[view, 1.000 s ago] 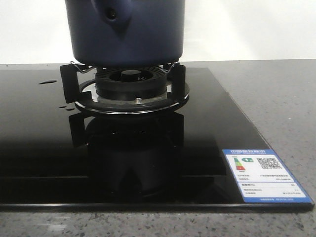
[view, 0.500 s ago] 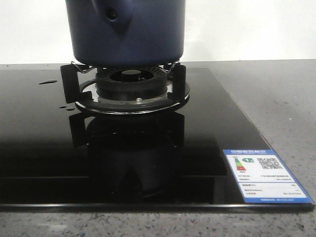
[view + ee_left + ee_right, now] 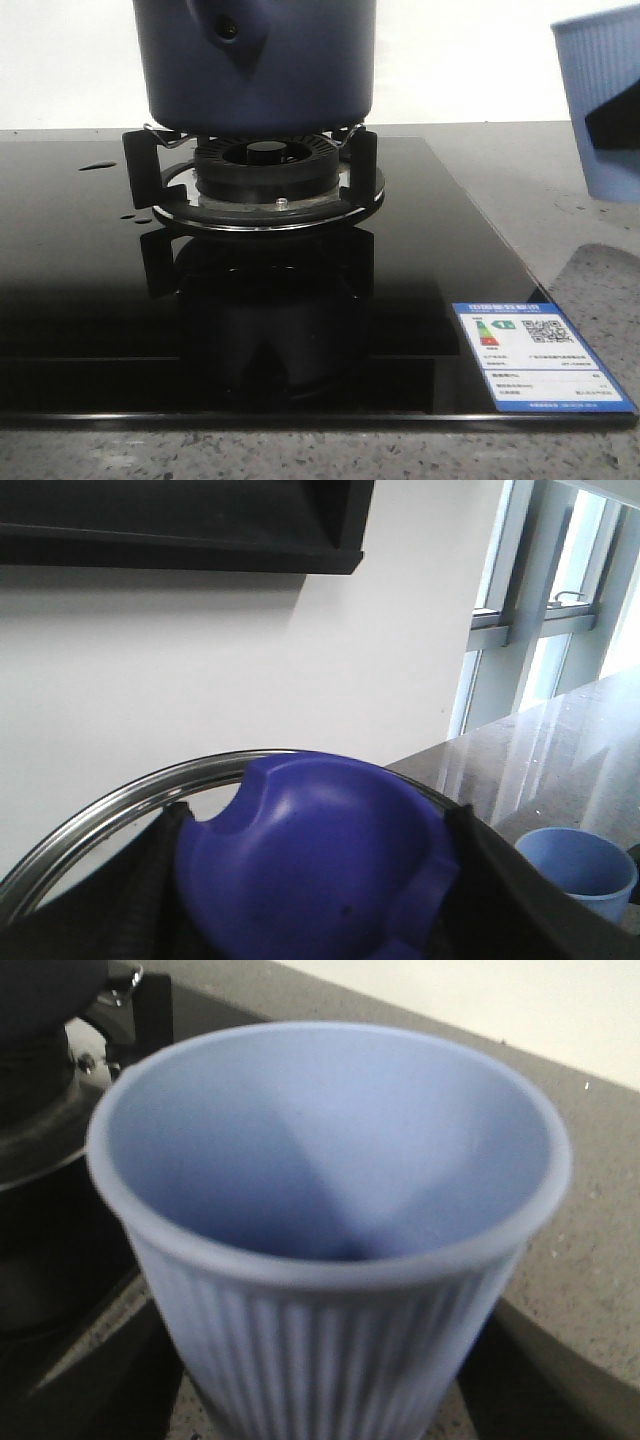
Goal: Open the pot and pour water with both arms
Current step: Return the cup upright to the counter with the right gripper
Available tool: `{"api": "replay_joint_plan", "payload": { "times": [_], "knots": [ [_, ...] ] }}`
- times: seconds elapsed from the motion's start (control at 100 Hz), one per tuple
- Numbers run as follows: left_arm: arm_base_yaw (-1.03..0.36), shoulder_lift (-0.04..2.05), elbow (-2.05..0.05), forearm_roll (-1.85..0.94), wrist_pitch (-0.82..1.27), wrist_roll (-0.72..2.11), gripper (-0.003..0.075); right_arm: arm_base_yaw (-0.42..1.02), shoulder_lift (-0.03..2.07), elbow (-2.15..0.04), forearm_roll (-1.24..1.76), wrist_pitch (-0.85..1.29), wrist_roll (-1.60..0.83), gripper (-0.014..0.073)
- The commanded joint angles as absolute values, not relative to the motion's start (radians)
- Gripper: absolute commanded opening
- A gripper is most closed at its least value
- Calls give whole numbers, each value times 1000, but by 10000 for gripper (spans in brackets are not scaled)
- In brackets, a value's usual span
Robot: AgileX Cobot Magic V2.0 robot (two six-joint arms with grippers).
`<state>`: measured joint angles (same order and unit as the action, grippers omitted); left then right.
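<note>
Nearest, my right gripper is clamped on the pale blue cup, which hangs clear of the counter beyond the right edge of the cooktop. I should keep it level and travel slowly until its lip is over the opening, since I cannot make out how much water it holds. My left gripper is closed on the blue lid knob and should hold it well aside. Farther back, the pot sits on the burner, its mouth cut off above the frame.
</note>
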<state>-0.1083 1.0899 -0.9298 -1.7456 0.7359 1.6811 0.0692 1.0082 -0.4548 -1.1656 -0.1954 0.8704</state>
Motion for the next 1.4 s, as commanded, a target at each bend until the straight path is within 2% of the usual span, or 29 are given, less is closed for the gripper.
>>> {"api": "replay_joint_plan", "payload": {
  "times": [0.0,0.4,0.47,0.58,0.69,0.92,1.39],
  "knots": [
    [-146,1092,-990,-1818,777,1702,295,58,1018,-475,-1167,-249,871,297],
    [-202,1142,-1008,-1813,773,1724,295,58,1098,-473,-1137,-261,871,314],
    [-202,1142,-1008,-1813,773,1724,295,58,1098,-473,-1117,-262,871,372],
    [-202,1142,-1008,-1813,773,1724,295,58,1096,-473,-1097,-262,871,531],
    [-202,1142,-1008,-1813,773,1724,295,58,1094,-473,-1093,-259,879,608],
    [-202,1150,-1012,-1813,771,1724,295,58,991,-473,-1093,-252,887,610],
    [-207,1295,-1147,-1764,848,1724,296,58,630,-473,-1082,-169,915,610]
  ]
}}
